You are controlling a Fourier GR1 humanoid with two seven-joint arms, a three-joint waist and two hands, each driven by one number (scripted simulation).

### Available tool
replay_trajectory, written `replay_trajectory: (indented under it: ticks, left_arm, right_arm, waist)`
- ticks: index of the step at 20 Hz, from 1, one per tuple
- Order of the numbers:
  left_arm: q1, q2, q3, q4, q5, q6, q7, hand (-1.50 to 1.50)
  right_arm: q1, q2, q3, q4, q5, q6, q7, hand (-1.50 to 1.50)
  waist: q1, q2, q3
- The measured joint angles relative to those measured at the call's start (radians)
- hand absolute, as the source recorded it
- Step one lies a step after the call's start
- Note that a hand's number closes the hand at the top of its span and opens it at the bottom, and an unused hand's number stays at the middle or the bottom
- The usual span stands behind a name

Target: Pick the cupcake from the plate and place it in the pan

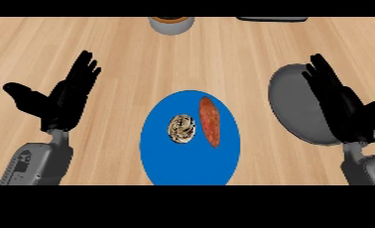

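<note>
A blue plate (164, 157) lies at the centre front of the wooden counter. On it rests a small cupcake (181, 128) with a pale, speckled top, left of a long reddish-brown sweet potato (210, 121). A grey pan (293, 105) sits to the right of the plate. My right hand (338, 104) is open with fingers straight, hovering over the pan's right part and hiding it. Well left of the plate, my left hand (62, 98) is open with fingers up and thumb spread. Neither hand touches the cupcake.
A grey cup-like container (171, 24) with a brown top stands at the back centre. A dark flat object (273, 19) shows at the back right edge. Bare wooden counter lies between the plate and the pan.
</note>
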Motion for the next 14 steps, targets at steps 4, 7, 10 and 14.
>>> replay_trajectory:
  ticks: [4, 7, 10, 14]
  left_arm:
    - [-0.028, 0.011, -0.012, -0.007, -0.043, 0.012, -0.019, 0.00]
    - [-0.053, 0.032, -0.028, -0.013, -0.094, 0.023, -0.037, 0.00]
    - [-0.058, 0.044, -0.029, -0.015, -0.125, 0.047, -0.029, 0.00]
    - [-0.038, 0.054, -0.023, -0.023, -0.154, 0.070, -0.031, 0.00]
  right_arm:
    - [-0.084, 0.032, 0.114, 0.003, 0.011, 0.131, -0.013, 1.50]
    - [-0.161, 0.063, 0.237, 0.010, 0.026, 0.273, -0.031, 1.50]
    - [-0.189, 0.084, 0.302, 0.058, 0.168, 0.294, -0.187, -1.50]
    - [-0.204, 0.059, 0.287, 0.111, 0.309, 0.262, -0.376, -1.50]
  waist:
    - [0.039, 0.018, 0.024]
    - [0.091, 0.031, 0.033]
    - [0.070, 0.028, 0.036]
    - [0.038, 0.023, 0.037]
